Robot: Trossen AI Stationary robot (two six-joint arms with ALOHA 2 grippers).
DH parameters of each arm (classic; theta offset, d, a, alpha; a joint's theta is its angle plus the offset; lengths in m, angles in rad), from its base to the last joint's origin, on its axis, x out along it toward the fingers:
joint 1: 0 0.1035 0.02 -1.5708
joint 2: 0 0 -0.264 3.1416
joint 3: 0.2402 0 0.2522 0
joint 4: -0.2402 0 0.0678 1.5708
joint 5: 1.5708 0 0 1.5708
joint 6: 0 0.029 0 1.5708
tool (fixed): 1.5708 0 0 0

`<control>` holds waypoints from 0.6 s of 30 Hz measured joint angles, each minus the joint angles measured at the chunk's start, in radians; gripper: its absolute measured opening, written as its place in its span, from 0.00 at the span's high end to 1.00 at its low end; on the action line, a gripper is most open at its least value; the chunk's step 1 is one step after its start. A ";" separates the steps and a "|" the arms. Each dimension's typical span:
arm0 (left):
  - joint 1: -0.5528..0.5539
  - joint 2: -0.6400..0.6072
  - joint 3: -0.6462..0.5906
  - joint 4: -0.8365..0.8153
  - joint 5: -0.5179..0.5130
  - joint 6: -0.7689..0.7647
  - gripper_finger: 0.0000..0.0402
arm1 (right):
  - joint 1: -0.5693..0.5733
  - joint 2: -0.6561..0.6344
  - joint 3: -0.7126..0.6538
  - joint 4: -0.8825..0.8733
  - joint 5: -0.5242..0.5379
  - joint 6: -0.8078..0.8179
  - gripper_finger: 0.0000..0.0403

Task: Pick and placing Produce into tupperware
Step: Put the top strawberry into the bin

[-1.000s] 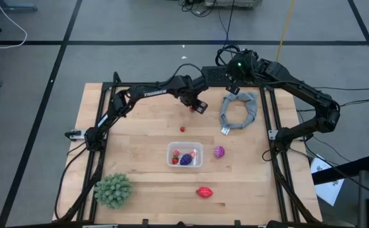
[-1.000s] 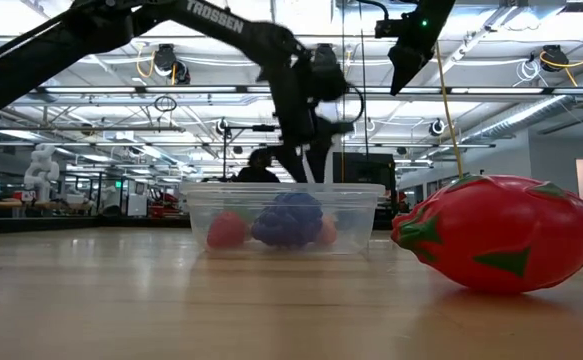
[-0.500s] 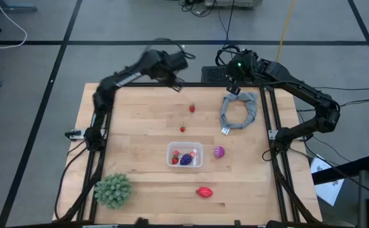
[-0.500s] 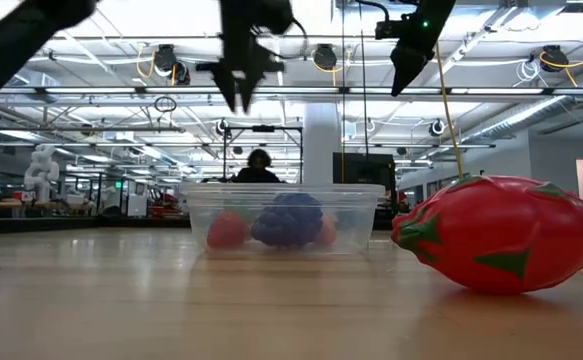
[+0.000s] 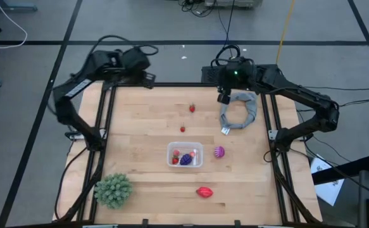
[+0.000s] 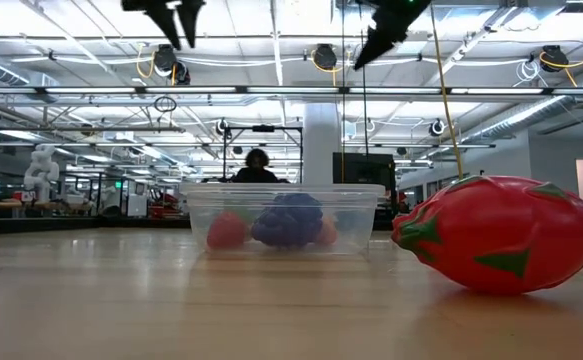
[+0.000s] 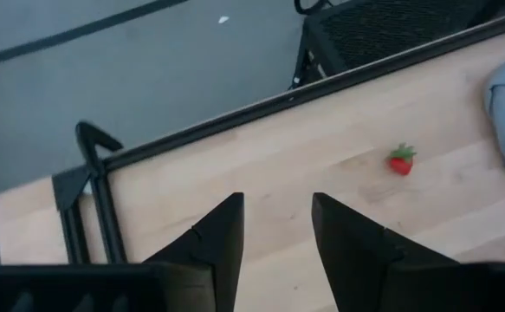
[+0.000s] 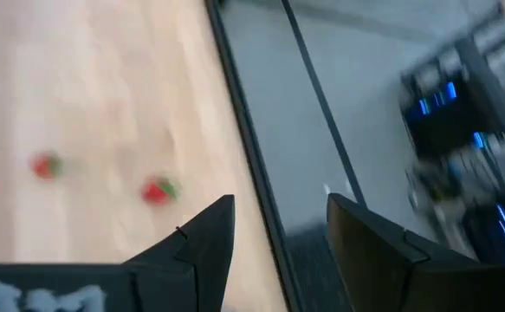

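The clear tupperware [image 5: 185,154] sits mid-table and holds small red berries and a dark purple fruit [image 6: 288,222]. Two red berries [image 5: 192,108] [image 5: 182,128] lie on the wood beyond it. A magenta fruit [image 5: 219,151] rests to its right, and a red oval [image 5: 204,191] lies nearer. My left gripper [image 7: 276,225] hangs open and high over the table's far left corner [image 5: 147,78], with nothing between its fingers. My right gripper [image 8: 278,227] hangs open and high at the far edge [image 5: 222,97], beside the grey cloth ring [image 5: 240,109], and is also empty.
A green spiky ball [image 5: 113,190] stands at the near left corner. A black frame rail [image 5: 171,84] runs along the table's far edge, with more rails down both sides. A person shows far off in the room behind the tub.
My left gripper has risen sharply and drawn back from the table's middle to the far left corner, turning as it went. The berry that lay under it now shows on the wood. My right gripper has swung a little toward the table's left and turned.
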 joint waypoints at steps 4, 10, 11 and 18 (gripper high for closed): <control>0.000 -0.106 -0.125 0.000 0.000 -0.034 0.64 | 0.041 0.017 0.000 0.093 -0.076 0.000 0.56; 0.021 -0.212 -0.246 0.001 -0.001 -0.046 0.64 | 0.082 0.105 0.000 0.172 -0.100 0.064 0.56; 0.029 -0.222 -0.257 0.001 -0.001 -0.045 0.64 | 0.086 0.126 0.000 0.177 -0.101 0.074 0.56; 0.056 -0.239 -0.269 0.002 -0.058 -0.013 0.64 | 0.097 0.255 0.007 0.215 -0.100 0.158 0.56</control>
